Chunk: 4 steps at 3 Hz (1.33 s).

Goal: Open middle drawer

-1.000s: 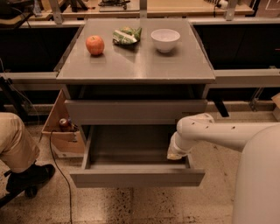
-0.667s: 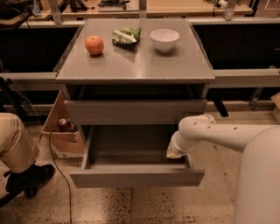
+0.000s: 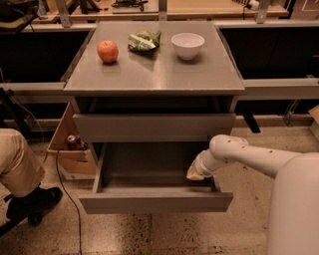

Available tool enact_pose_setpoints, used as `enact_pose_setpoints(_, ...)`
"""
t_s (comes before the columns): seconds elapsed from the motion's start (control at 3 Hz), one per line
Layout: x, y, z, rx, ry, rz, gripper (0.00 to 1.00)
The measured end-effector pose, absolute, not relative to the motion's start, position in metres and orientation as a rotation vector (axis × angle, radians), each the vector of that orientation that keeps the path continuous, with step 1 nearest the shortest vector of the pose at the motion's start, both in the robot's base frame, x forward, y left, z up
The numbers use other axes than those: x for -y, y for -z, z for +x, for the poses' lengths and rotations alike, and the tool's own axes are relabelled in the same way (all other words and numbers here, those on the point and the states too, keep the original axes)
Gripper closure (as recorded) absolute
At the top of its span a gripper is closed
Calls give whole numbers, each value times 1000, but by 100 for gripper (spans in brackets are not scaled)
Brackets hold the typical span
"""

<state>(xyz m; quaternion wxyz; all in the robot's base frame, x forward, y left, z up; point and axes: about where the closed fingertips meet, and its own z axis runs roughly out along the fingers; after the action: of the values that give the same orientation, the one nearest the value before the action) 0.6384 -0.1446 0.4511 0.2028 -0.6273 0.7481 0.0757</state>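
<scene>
Middle drawer (image 3: pixel 154 201) stands open, end effector (image 3: pixel 196 173) at its right wall, grip unclear.

Lab or workshop-type space. Speckled hard floor (image 3: pixel 164 239), grey metal drawer cabinet (image 3: pixel 154 74), long workbenches (image 3: pixel 209 7) behind, loose cable (image 3: pixel 67 199) on the floor, cardboard box (image 3: pixel 70 159) beside the cabinet. Apple (image 3: pixel 107 51), snack bag (image 3: pixel 143 41) and white bowl (image 3: pixel 188 45) on top. Robot gripper (image 3: pixel 195 173) inside the pulled-out drawer (image 3: pixel 154 201), by its right wall.
</scene>
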Motion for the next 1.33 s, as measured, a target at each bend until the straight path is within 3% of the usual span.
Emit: enact_pose_setpoints(1.33, 111, -389, 596, -2127, -602, -1610, 100)
